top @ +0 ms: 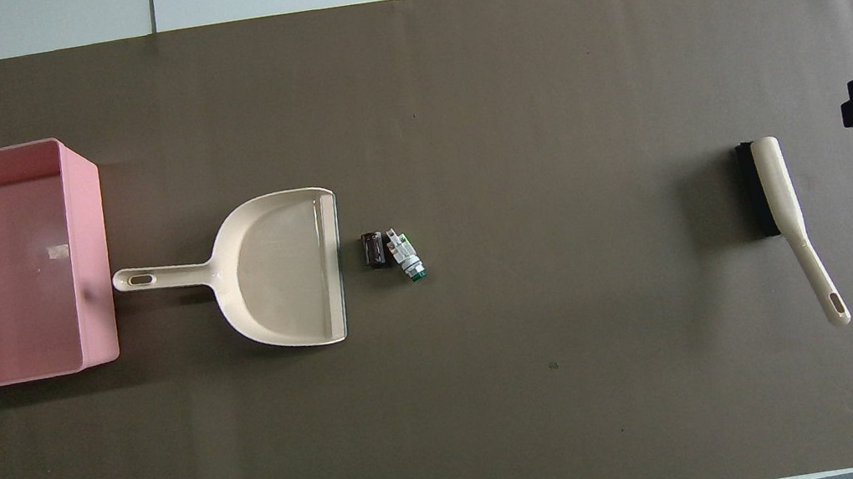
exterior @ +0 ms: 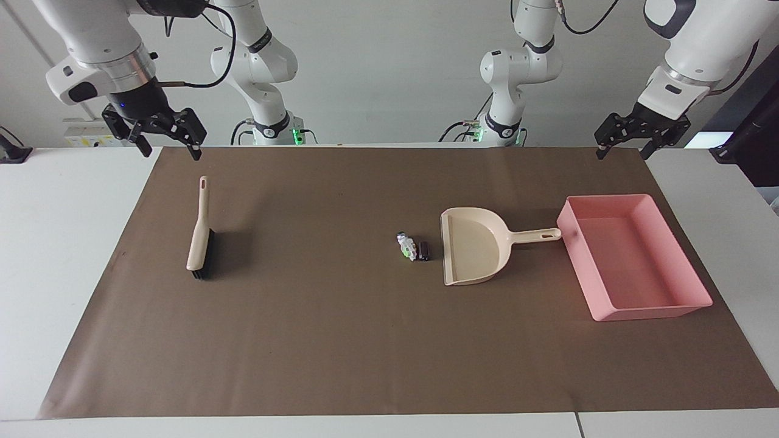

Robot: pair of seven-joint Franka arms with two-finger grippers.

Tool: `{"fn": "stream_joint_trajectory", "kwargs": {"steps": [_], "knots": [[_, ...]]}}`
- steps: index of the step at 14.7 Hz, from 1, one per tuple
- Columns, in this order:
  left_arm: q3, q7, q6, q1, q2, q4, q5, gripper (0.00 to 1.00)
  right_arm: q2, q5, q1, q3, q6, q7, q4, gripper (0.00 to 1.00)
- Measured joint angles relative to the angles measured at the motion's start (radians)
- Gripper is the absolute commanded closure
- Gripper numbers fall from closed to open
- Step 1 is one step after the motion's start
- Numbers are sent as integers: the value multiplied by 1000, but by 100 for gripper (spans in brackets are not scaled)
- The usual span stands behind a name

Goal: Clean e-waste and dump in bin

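Nothing of the job looks done yet, as far as we can judge. We see the e-waste, two tiny scraps, lying on the brown paper mat (exterior: pixel 341 340) in the middle of the table: a small white piece with bright green bits (exterior: pixel 406 246) touching a dark brown-black block (exterior: pixel 423 250). Both sit just beside the open lip of the beige plastic dustpan (exterior: pixel 471 246), which lies flat with its handle pointing toward the left arm's end of the table. The tip of that handle reaches almost to the shallow rectangular pink plastic tray (exterior: pixel 660 311) that serves as the bin, and we find its floor bare of scraps.

Toward the right arm's end lies the beige-handled hand brush with black bristles (exterior: pixel 199 234), resting on the mat, well apart from the scraps and untouched.

Our left gripper (exterior: pixel 625 147) hangs in the air above the pink tray's end of the table, fingers spread wide and holding nothing. Our right gripper (exterior: pixel 168 146) hangs likewise over the mat's edge by the brush's bristle end, also spread wide and empty.

We judge that everything remains: taking up the brush and dustpan, sweeping both scraps into the pan, and tipping them into the tray.
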Motion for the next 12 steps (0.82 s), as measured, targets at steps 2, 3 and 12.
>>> {"fn": "stream_joint_trajectory", "kwargs": {"steps": [2,3,12], "knots": [[0,0,0,0,0,0,-2,1,0,0,0,0,0,0,0,0],[1,0,0,0,0,-1,-2,1,0,0,0,0,0,0,0,0],[2,8,-2,0,0,-3,-2,0,-4,0,-1,-1,-3,0,-25,0]]}}
